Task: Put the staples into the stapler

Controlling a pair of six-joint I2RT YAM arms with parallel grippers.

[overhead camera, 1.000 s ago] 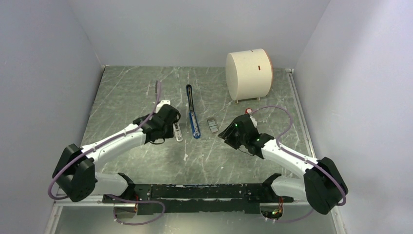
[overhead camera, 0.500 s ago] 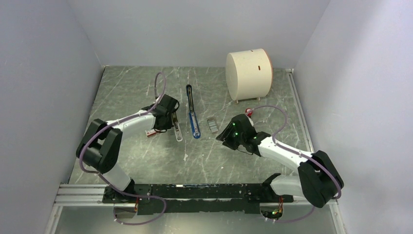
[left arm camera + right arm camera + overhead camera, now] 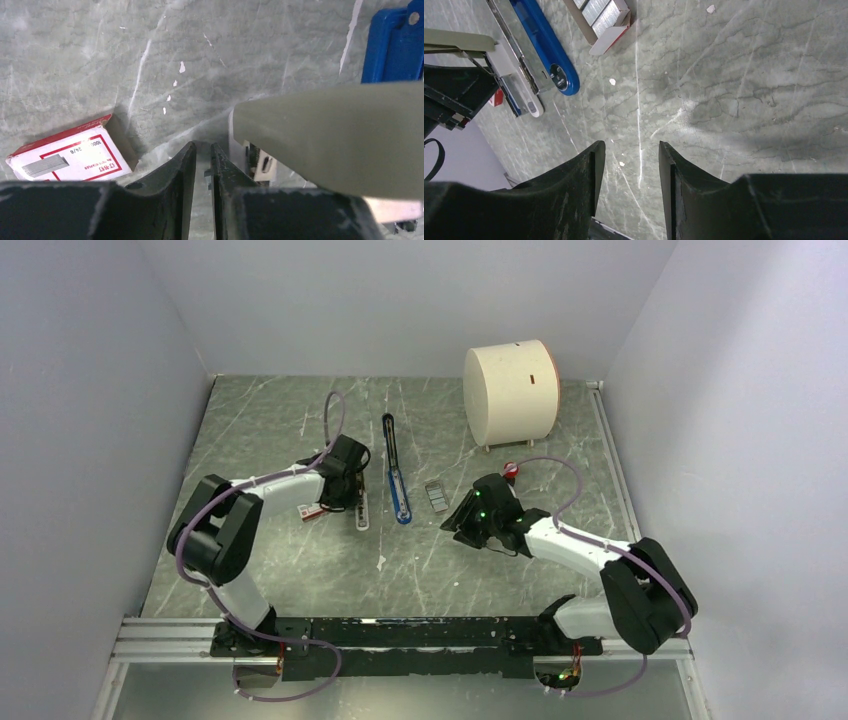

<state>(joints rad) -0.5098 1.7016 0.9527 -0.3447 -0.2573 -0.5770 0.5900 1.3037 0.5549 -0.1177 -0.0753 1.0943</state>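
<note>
The stapler [image 3: 400, 496] lies open mid-table, its blue body near and its thin black arm [image 3: 388, 432] stretched away; the blue body also shows in the right wrist view [image 3: 544, 47] and at the left wrist view's top right [image 3: 395, 45]. An open tray of staples [image 3: 435, 496] lies just right of it [image 3: 601, 15]. A second open stapler, white and grey, lies left of the blue one, close against my left gripper [image 3: 350, 492], whose jaws are nearly closed with nothing clearly between them [image 3: 202, 150]. My right gripper [image 3: 458, 520] is open and empty over bare table [image 3: 626, 150].
A red-and-white staples box [image 3: 310, 512] lies left of the left gripper [image 3: 65, 155]. A big cream cylinder [image 3: 510, 390] stands at the back right, with a small red thing [image 3: 511, 469] in front of it. Grey walls enclose the table on three sides.
The left arm has folded back, its gripper staying by the white and grey stapler, which has turned slightly. The right gripper has crept a little to the left.
</note>
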